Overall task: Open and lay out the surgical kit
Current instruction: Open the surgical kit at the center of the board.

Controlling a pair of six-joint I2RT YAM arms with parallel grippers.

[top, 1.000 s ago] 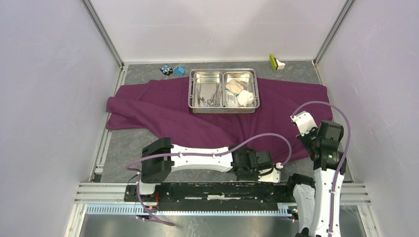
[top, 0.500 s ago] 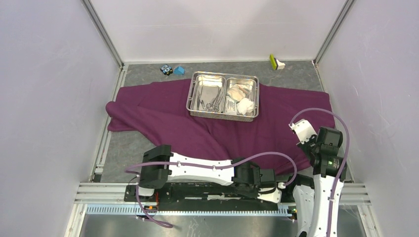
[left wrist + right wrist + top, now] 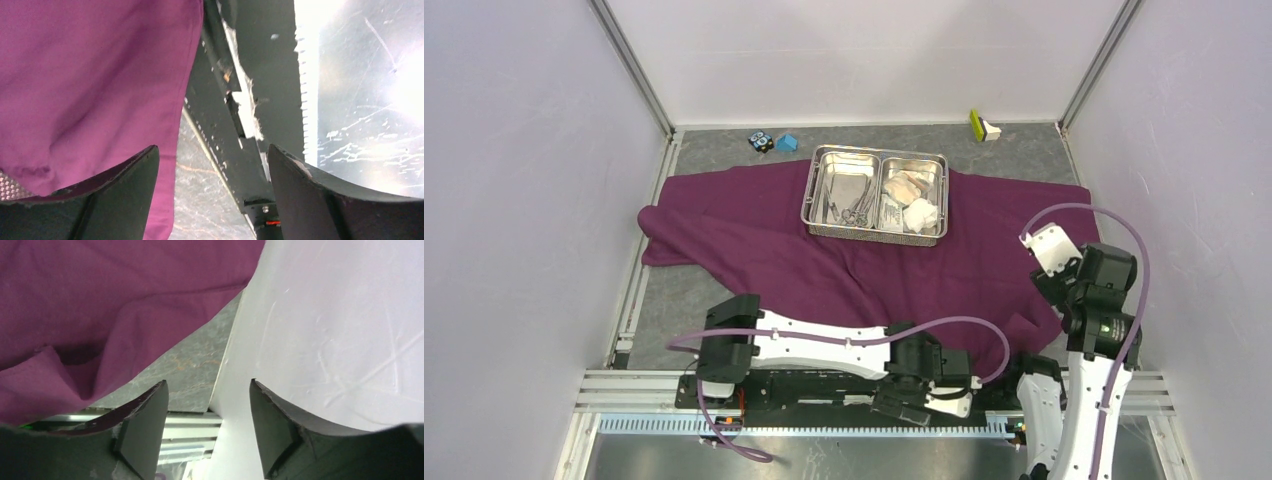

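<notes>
left wrist view: the left claw (image 3: 212, 150) is released, its two dark fingers spread wide with nothing between them. the near hem of the purple cloth wrap (image 3: 90, 75) lies just beside one finger, next to the black rail (image 3: 220, 145) at the tabletop's near edge.

right wrist view: the right claw (image 3: 208, 382) is released too and empty, over the cloth's near right corner, a strip of bare grey tabletop (image 3: 195, 365) and the pale side wall (image 3: 340, 315).

top external view: the cloth lies spread and rumpled across the middle of the tabletop. the steel tray (image 3: 844, 172) sits flat on its far part, with forceps (image 3: 854, 207) in the left compartment and white gauze wads (image 3: 921, 214) in the right. behind the cloth, near the back wall, stand a small blue block (image 3: 787, 142) and a black-and-blue object (image 3: 761, 141), just beside each other.
</notes>
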